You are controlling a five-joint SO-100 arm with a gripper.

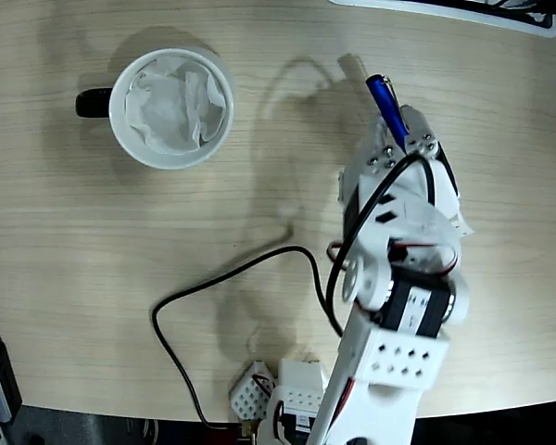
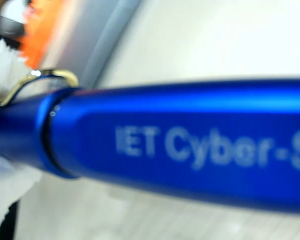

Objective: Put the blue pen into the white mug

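On the wooden table (image 1: 93,232), the white mug (image 1: 171,108) holds only crumpled paper (image 1: 176,102); well right, the gripper (image 1: 396,139) clamps the blue pen (image 1: 386,104).

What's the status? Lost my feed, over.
Gripper shut on blue pen, lifted off the table. White mug up-left in the fixed view, paper-lined, pen not in. Nothing between them.

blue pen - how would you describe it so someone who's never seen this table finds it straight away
In the fixed view, start at the white arm rising from the bottom edge of the wooden table and follow it up to its tool. The blue pen sticks out of the tool's tip, angled up and left. It is the only glossy blue thing, far right of the white mug.
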